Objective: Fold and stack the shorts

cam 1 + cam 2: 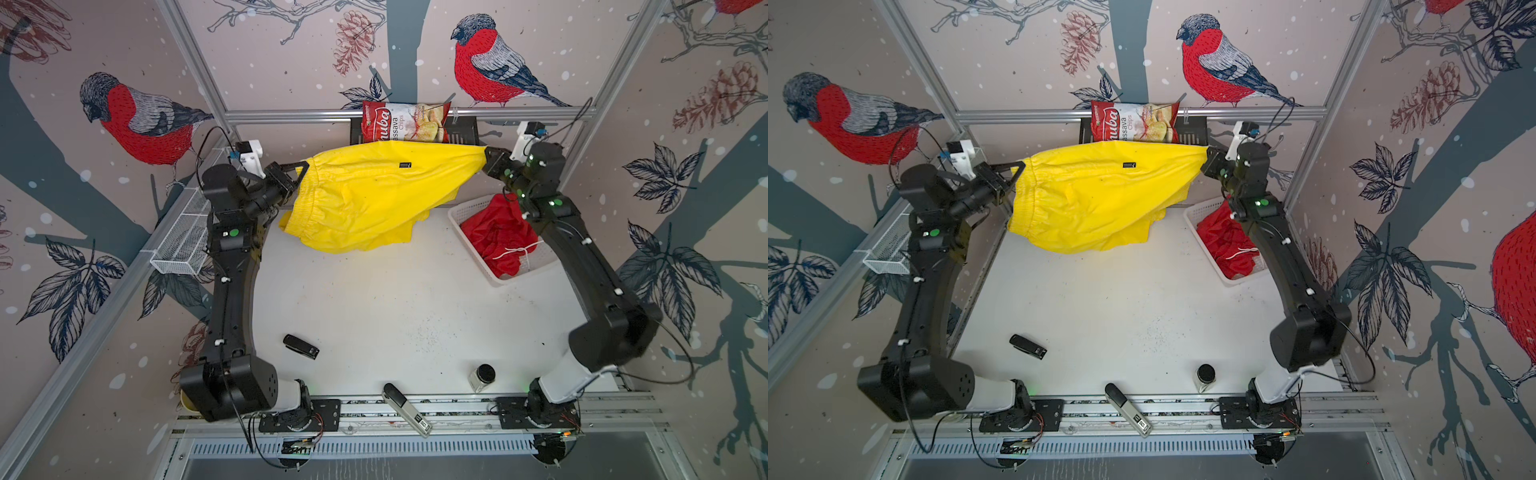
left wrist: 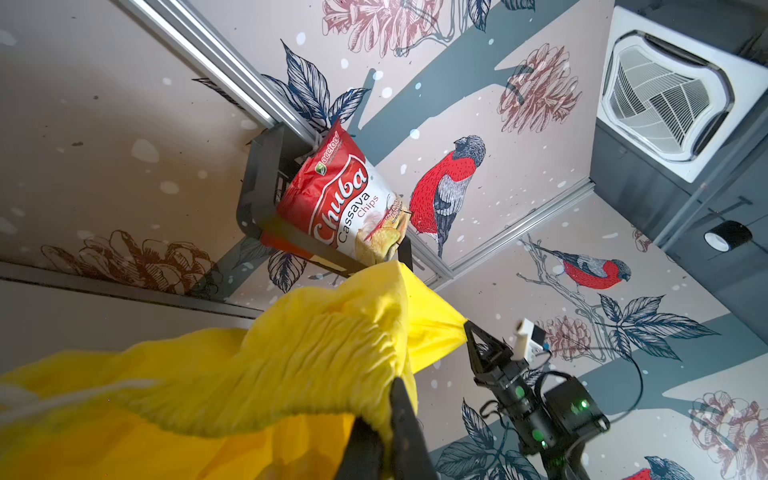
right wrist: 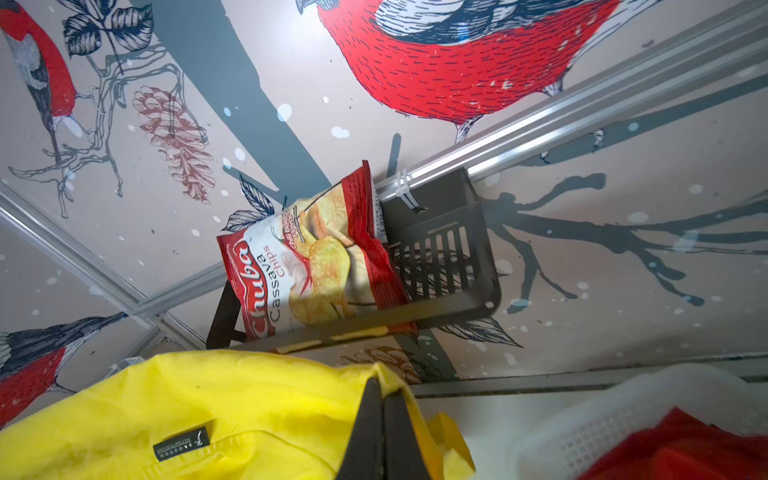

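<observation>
The left arm and right arm are raised and reached toward the far side. The left gripper is closed on the waistband of the yellow shorts, the right gripper on the opposite end. Both grippers are pointed toward each other.

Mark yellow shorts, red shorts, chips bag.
yellow shorts [image 1: 374, 195]: in a top view, middle of the stretched fabric
red shorts [image 1: 486, 232]: in a top view, bunched fabric above the drawstring
chips bag [image 1: 380, 121]: in a top view, red logo panel
</observation>
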{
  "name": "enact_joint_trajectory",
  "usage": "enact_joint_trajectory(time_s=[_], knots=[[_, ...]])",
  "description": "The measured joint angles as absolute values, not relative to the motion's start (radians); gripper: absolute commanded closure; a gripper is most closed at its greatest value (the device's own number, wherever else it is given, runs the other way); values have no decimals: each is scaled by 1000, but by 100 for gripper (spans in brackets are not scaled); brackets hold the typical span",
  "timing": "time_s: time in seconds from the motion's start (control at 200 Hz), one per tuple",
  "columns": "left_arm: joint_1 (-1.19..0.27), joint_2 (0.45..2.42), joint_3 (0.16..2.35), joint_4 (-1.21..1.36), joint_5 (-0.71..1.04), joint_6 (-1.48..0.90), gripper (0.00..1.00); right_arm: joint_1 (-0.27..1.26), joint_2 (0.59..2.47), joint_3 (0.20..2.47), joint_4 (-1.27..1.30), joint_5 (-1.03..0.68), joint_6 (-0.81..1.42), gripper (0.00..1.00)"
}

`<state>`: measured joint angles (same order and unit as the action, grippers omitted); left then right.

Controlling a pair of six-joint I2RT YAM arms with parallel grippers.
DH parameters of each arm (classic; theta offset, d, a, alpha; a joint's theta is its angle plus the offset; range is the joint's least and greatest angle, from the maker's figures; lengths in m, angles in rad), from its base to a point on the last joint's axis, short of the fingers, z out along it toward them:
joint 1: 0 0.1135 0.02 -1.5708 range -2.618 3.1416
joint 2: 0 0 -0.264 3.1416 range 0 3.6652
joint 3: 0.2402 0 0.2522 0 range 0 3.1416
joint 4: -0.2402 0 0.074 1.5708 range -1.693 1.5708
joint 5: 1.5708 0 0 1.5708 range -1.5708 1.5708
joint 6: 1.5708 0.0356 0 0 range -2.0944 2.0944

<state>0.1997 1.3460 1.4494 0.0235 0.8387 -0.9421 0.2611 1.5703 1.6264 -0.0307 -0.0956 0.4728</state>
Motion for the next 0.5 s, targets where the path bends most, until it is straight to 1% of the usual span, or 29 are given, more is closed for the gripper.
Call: enact_joint_trajectory(time_s=[0.115, 0.245, 0.37, 0.5], knots=[[200, 1208, 1204, -43, 825, -871, 100, 260, 1418, 1289, 37, -68, 479, 100], [200, 1073, 961, -174, 780, -780, 100, 262, 1340, 979, 23, -64, 507, 100], [199, 935, 723, -247, 754, -742, 100, 265, 1330, 811, -19, -76, 525, 100], [197, 821, 500, -300, 751, -746, 100, 268, 1319, 688, -43, -83, 529, 100]])
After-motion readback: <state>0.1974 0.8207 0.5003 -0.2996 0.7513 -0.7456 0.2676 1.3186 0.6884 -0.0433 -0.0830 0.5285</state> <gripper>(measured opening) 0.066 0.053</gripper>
